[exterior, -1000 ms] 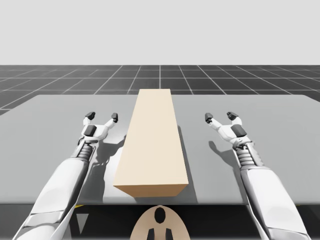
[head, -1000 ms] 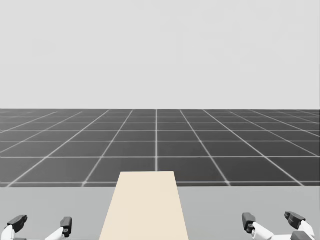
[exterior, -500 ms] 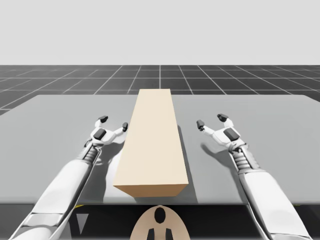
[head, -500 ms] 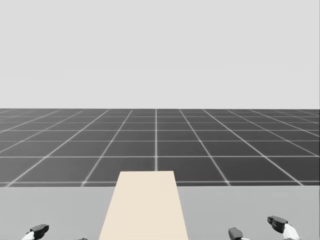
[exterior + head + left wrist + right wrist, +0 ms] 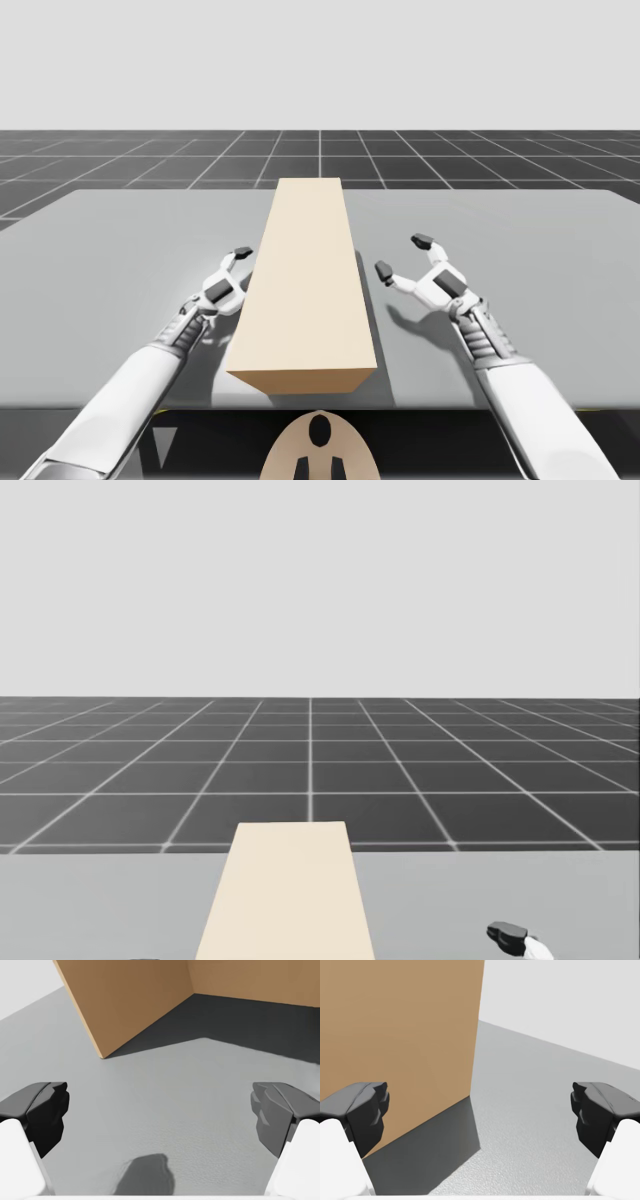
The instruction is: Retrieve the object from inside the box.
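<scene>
looking down on a smooth, matte grey bench (image 5: 120,250) carrying a long, flat-sided tan box (image 5: 305,280). lying lengthwise down the middle, its top plain and unbroken, hiding its contents. reaching in with the left tool (image 5: 238,268) just beside the box's left wall, blunt dark fingers spread wide, gripping nothing. reaching in with the right tool (image 5: 403,256) near the right wall, also spread wide and empty. showing, from the left wrist, a sharp brown box corner ahead over finely grained grey surface.
</scene>
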